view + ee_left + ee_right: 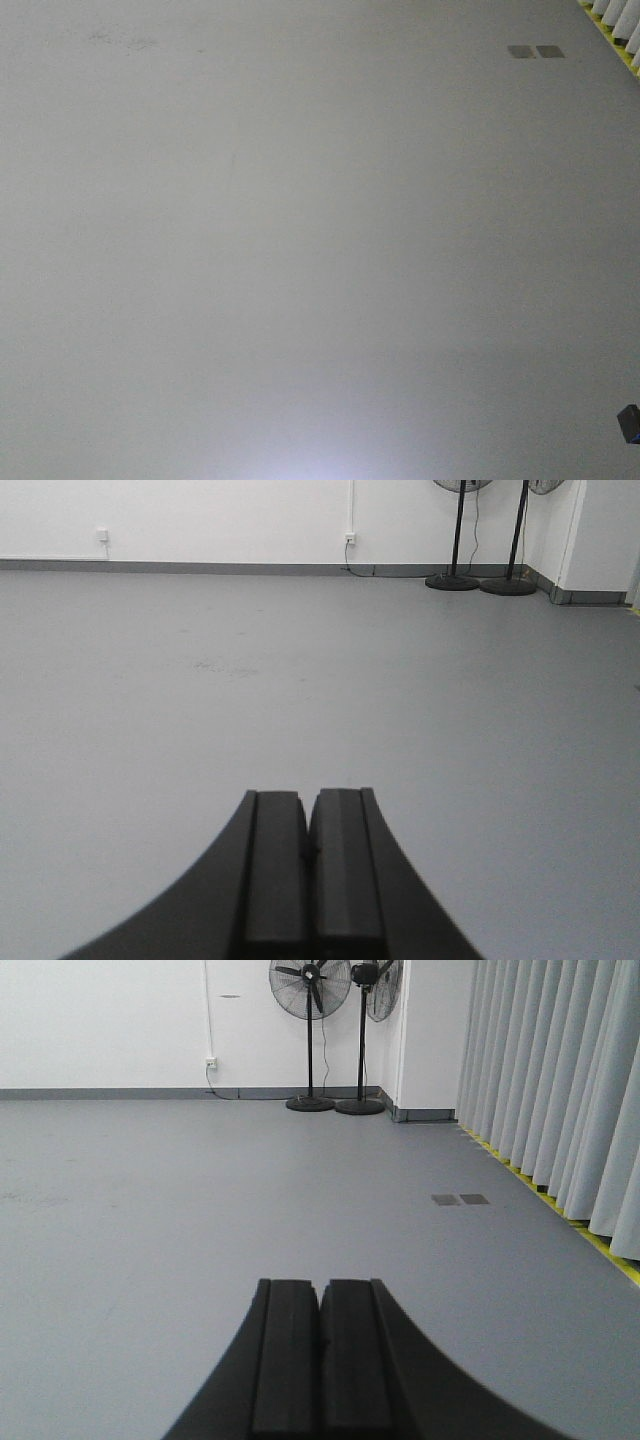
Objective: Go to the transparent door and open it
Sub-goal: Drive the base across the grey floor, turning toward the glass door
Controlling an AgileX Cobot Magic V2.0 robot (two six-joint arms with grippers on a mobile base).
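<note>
Floor (300,250), plain grey, is seen to fill the front view, the camera being pitched downward. White wall (200,520) is recorded far ahead of both wrist cameras. Grey curtains (560,1080) are noted along the right side behind a yellow line (600,1250), and two pedestal fans (310,990) in the far corner. Transparent door is not found in any view, so its position cannot be given. Left gripper (309,810) and right gripper (321,1290) are held low and level, fingers pressed together on nothing. This is judged a tucked posture suited to driving. Task is judged at the approach stage, with the door to be located before any reach is attempted.
</note>
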